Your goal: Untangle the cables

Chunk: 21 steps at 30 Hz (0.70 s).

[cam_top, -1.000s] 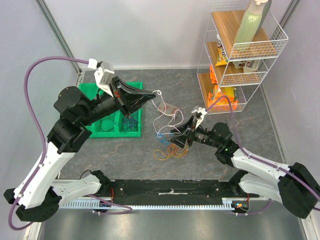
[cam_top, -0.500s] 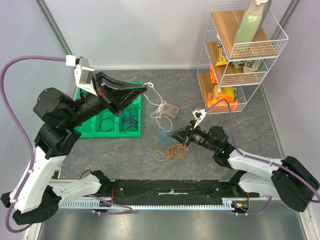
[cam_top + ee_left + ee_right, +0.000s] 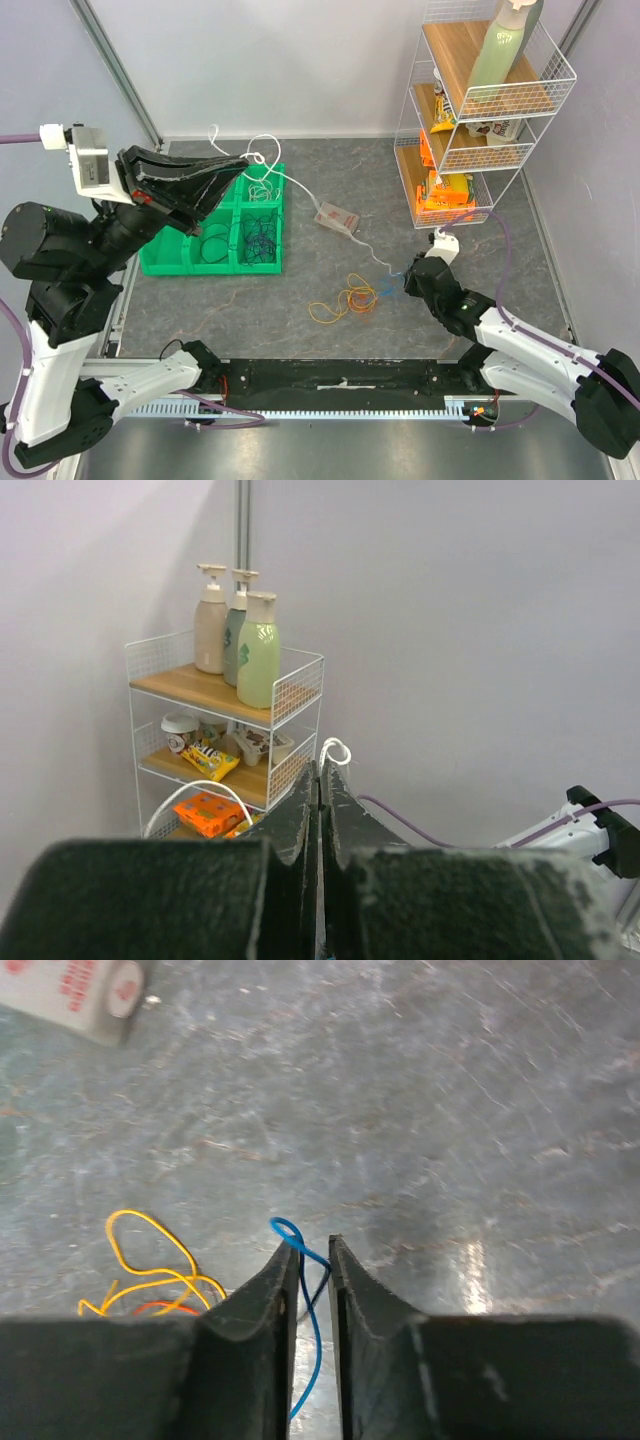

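Your left gripper (image 3: 243, 162) is clenched on the white cable (image 3: 265, 139) above the green bin (image 3: 160, 262). Your right gripper (image 3: 404, 285) pinches the blue cable (image 3: 316, 1325), right of the bin, beside yellow loops (image 3: 342, 303).

White cable (image 3: 335, 751): pinched between the closed left fingers (image 3: 292, 825), with a small loop standing above their tips. It is strung above the surface (image 3: 330, 170) down to a white box (image 3: 337, 217) and on toward the blue cable (image 3: 300, 1250).

Blue cable: thin, looped at its end, caught between the right fingers (image 3: 262, 1295).

Yellow loops (image 3: 345, 298) with an orange-red strand (image 3: 165, 1308): a loose heap lying flat, just beside the blue cable.
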Available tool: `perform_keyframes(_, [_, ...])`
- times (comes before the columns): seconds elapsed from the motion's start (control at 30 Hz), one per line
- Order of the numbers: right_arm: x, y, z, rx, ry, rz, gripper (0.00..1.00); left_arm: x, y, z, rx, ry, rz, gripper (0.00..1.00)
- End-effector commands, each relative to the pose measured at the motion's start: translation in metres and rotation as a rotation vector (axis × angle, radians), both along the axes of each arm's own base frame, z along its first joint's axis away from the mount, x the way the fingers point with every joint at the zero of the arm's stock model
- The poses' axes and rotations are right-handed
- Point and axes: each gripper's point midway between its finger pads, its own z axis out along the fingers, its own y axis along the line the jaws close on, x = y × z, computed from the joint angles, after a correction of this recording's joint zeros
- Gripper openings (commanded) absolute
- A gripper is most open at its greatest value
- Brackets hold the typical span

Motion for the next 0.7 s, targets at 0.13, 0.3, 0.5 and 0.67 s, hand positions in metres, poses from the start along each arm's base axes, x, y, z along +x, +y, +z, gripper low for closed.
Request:
perform_keyframes(0.13, [-0.001,-0.021,0.000,-0.137,0.025,-0.011,0.44,0.001,0.004,0.017,-0.017,-0.053,0.029,0.02])
perform_keyframes(0.3, [0.005,-0.032,0.004,-0.176,0.043,-0.053,0.52,-0.003,0.015,0.028,-0.048,-0.073,0.062,0.02])
perform_keyframes(0.5, [0.010,-0.042,-0.008,-0.165,0.099,-0.095,0.48,-0.014,0.036,0.067,-0.091,-0.140,0.116,0.02])
perform_keyframes(0.67, [0.011,-0.055,-0.032,-0.156,0.166,-0.114,0.25,-0.014,0.054,0.096,-0.149,-0.163,0.192,0.02])
